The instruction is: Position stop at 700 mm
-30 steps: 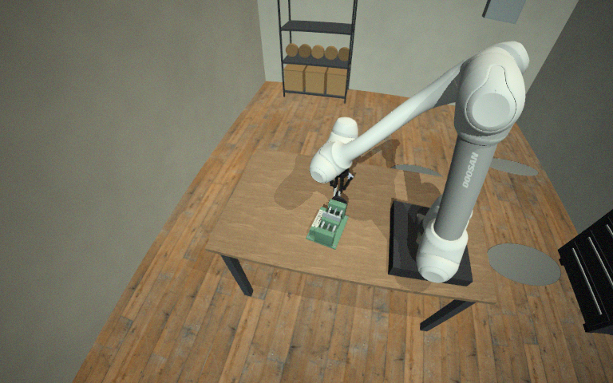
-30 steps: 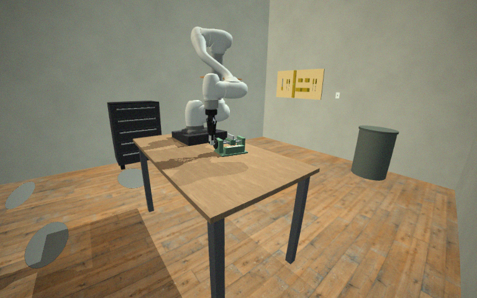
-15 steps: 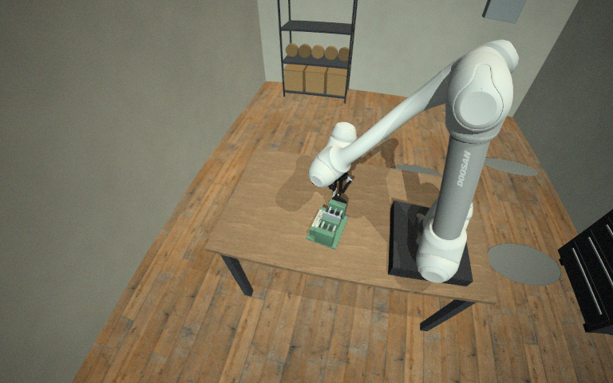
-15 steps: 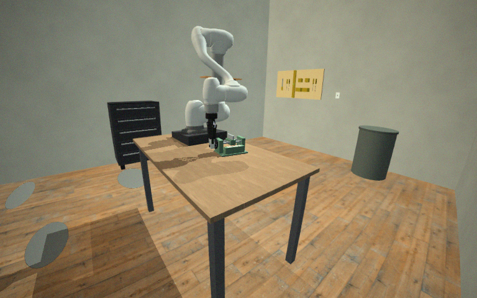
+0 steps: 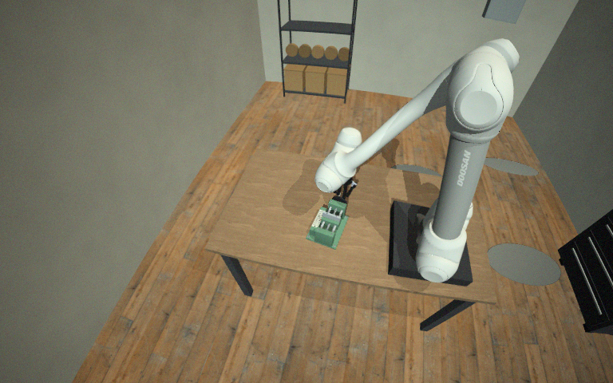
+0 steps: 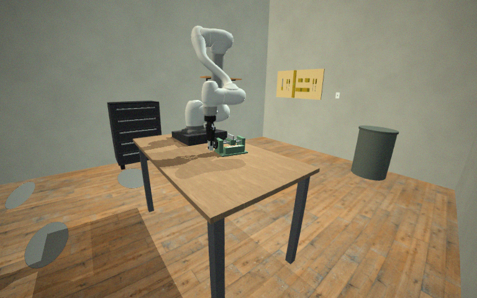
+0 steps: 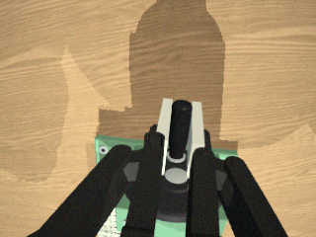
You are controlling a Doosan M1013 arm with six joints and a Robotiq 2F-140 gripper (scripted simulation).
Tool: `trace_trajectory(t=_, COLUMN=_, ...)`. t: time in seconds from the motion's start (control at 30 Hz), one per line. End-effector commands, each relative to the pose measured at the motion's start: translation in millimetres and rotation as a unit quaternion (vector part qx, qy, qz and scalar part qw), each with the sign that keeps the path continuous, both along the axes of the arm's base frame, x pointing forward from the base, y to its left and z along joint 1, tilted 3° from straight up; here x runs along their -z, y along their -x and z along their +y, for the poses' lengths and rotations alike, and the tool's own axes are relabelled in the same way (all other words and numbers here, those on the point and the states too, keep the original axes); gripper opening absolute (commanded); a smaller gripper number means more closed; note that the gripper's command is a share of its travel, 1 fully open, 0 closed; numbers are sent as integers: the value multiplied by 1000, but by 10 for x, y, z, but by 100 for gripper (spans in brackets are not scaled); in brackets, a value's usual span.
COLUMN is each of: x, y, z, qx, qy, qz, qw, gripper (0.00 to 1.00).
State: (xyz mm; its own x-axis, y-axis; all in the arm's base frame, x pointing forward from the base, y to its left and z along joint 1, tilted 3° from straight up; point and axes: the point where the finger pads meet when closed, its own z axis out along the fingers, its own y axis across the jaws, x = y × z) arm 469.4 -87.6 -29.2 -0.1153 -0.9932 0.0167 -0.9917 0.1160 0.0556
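The green screw fixture stands upright on the table, inboard of the near long edge in the top view and well apart from the corners. The handwheel is mounted on the fixture end facing the far long edge. The claw is pinching the black handle, one pale pad on each side.

Handling: the handle appears rigid, smooth and possibly slippery; the wheel should turn lightly. Grip the handle at mid-length and follow its circular path; side load could strain the crank or cause slip. The scale reading is too small to tell. Judged step: cranking toward 700 mm. Release only at the setting, spreading the pads before withdrawal.

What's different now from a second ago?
The gripper has moved lower in the exterior view, and the arm's elbow has shifted left in the top view. The gripper is closed on the handwheel's black handle; no letting go is visible. The green base stayed put. Any stop movement is too small to tell.
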Motion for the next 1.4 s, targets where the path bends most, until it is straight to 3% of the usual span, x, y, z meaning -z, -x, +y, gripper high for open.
trace_trajectory(t=0.0, x=-6, y=62, z=8, qx=0, qy=0, qz=1, qw=1000, gripper=4)
trace_trajectory(t=0.83, x=-268, y=270, z=37, qx=0, qy=0, qz=1, qw=1000, gripper=4)
trace_trajectory(t=1.37, x=-521, y=106, z=22, qx=0, qy=0, qz=1, qw=1000, gripper=4)
